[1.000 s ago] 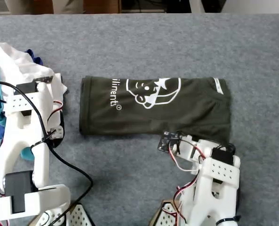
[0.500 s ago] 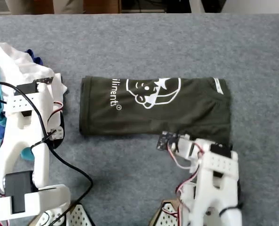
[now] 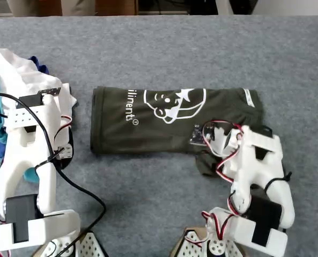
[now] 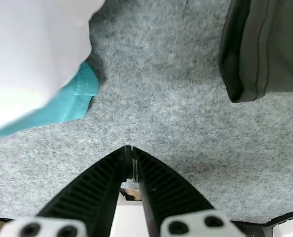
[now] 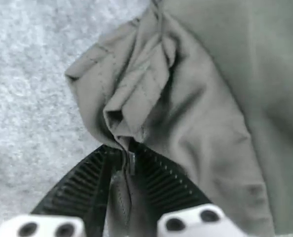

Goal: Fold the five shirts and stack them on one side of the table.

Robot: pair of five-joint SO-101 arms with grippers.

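Observation:
A dark olive shirt (image 3: pixel 164 126) with a white print lies folded into a long strip in the middle of the grey table. My right gripper (image 5: pixel 129 150) is shut on a bunched fold of that shirt (image 5: pixel 136 98) at its near right edge; in the high view the pinched cloth (image 3: pixel 204 163) lies in a small clump beside the right arm (image 3: pixel 255 160). My left gripper (image 4: pixel 129 152) is shut with nothing in it, just above bare felt between the shirt's left end (image 4: pixel 250 54) and a pile of shirts (image 3: pixel 14 75).
The pile at the left edge holds white (image 4: pixel 32 49), teal (image 4: pixel 62 106), blue and red cloth. Grey felt (image 3: pixel 175 48) covers the far half of the table. The left arm (image 3: pixel 30 139) stands over the pile's near side, with a black cable looping from it.
The right arm has moved slightly down and across onto the shirt's near right edge, pinching a clump of that edge at the table. The left arm has not moved.

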